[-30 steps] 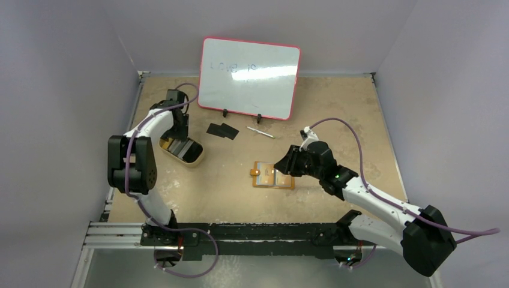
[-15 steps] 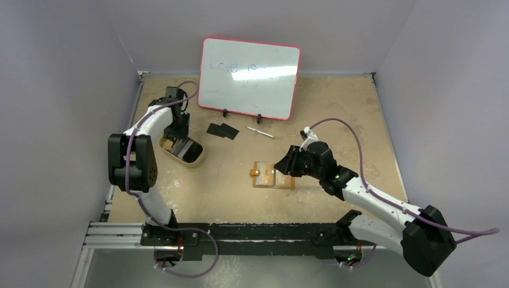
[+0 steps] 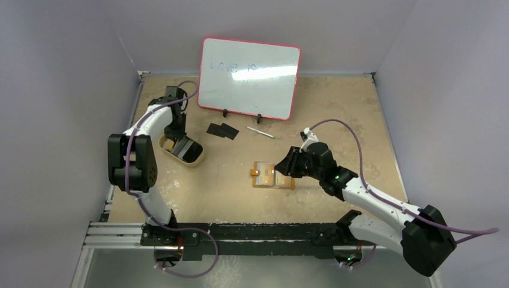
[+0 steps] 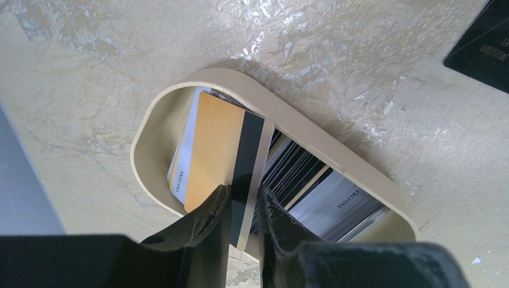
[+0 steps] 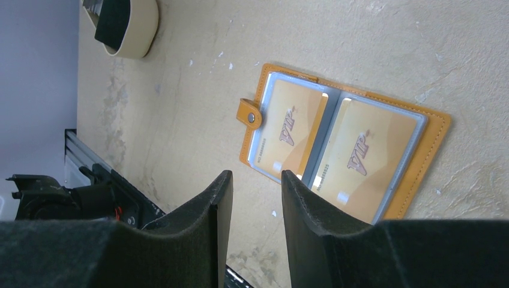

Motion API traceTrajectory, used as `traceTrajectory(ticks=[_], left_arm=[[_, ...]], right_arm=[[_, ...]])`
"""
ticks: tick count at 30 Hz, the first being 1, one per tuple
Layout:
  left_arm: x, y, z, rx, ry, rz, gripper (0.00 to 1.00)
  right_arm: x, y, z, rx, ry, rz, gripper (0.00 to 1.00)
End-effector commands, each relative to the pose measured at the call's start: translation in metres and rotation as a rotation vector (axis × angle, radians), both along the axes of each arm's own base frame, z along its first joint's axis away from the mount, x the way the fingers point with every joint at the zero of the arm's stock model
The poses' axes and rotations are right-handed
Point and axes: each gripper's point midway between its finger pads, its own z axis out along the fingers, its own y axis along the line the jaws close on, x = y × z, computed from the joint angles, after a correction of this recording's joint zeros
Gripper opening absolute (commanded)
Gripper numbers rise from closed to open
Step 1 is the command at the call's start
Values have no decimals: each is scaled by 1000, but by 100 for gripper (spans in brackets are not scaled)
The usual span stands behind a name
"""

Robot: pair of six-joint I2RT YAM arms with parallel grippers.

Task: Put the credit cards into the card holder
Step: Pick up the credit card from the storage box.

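Left wrist: left gripper (image 4: 243, 192) straddles orange card (image 4: 210, 150) edge inside tin dish (image 4: 282, 118).

table top (image 4: 90, 72): rough matt sandy stuff, with shiny flaky patches here and there
dish (image 4: 312, 135): smooth beige, kinda satin, can't tell if it's metal or plastic
gold card (image 4: 210, 150): slick plastic, glossy black stripe
card holder (image 5: 435, 129): matt orange leather-look, clear shiny plastic sleeves (image 5: 300, 129), metal-looking snap (image 5: 251, 118)
whiteboard (image 3: 249, 75): glossy, throwing glare

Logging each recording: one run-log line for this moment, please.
left gripper astride orange card in tin dish | right gripper open over card holder | two cards sleeved
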Motion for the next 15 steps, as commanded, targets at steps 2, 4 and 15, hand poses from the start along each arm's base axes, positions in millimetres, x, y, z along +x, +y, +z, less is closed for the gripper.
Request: traceTrajectory(ticks=[2, 4, 15], left_arm=[[9, -1, 25, -8, -60, 12, 15], [9, 0, 31, -4, -69, 21, 10], [3, 11, 71, 83, -140, 109, 0]], right_arm=[[4, 4, 9, 20, -35, 5, 38], [4, 4, 9, 20, -34, 5, 38], [5, 5, 14, 23, -36, 1, 37]])
